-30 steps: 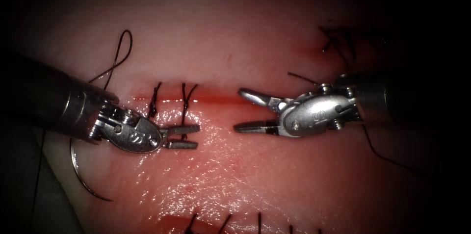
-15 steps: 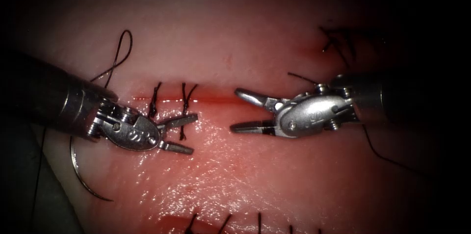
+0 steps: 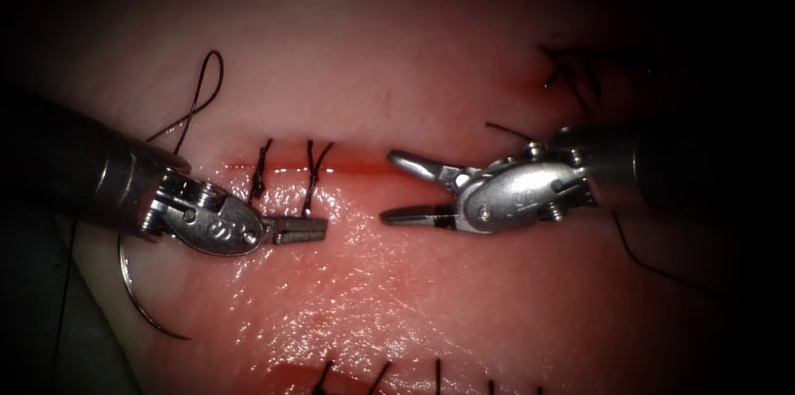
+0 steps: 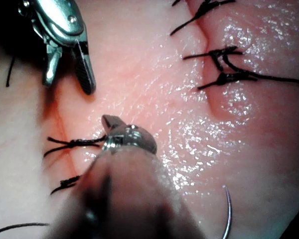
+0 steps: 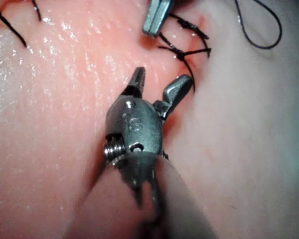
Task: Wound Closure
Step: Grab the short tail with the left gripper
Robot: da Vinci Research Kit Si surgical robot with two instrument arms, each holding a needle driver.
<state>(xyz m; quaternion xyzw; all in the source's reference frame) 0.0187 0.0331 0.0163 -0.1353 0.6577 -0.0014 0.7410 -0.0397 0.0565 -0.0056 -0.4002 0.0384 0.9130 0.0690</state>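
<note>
I can read "iS" stamped on my right arm's shiny steel wristed tool [image 5: 162, 84]; nothing else legible.

Both arms are dark cylindrical shafts ending in polished silver steel wrists. The left claw [image 3: 300, 231] and right claw [image 3: 406, 190] carry stamped markings, small screws and pivot pins.
</note>
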